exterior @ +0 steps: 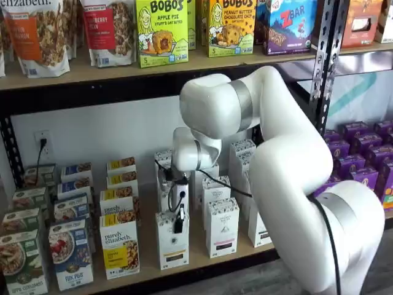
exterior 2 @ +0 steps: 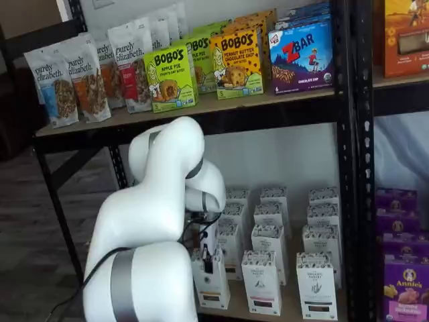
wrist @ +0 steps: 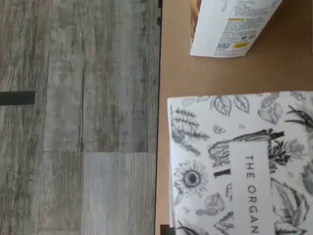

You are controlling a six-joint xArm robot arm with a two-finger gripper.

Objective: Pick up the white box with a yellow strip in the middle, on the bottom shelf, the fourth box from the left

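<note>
The white box point(exterior: 172, 243) stands upright at the front of the bottom shelf point(exterior: 199, 259), a dark label with a yellow-orange strip low on its front. My gripper point(exterior: 178, 220) reaches down onto its top and is shut on it, one black finger lying over the upper front face. In a shelf view from the side, the gripper point(exterior 2: 206, 259) sits on the same box point(exterior 2: 212, 285), which rests on the shelf point(exterior 2: 234, 306). The wrist view looks down on the white box's black-patterned top point(wrist: 234, 166), close to the tan board's point(wrist: 195, 73) front edge.
Similar white cartons point(exterior: 221, 226) stand to the right and in rows behind. A yellow Purely Elizabeth box point(exterior: 120, 246) stands to the left, and its side point(wrist: 230, 29) shows in the wrist view. Purple boxes point(exterior: 362, 163) fill the far right. The upper shelf board point(exterior: 153, 67) is above my arm.
</note>
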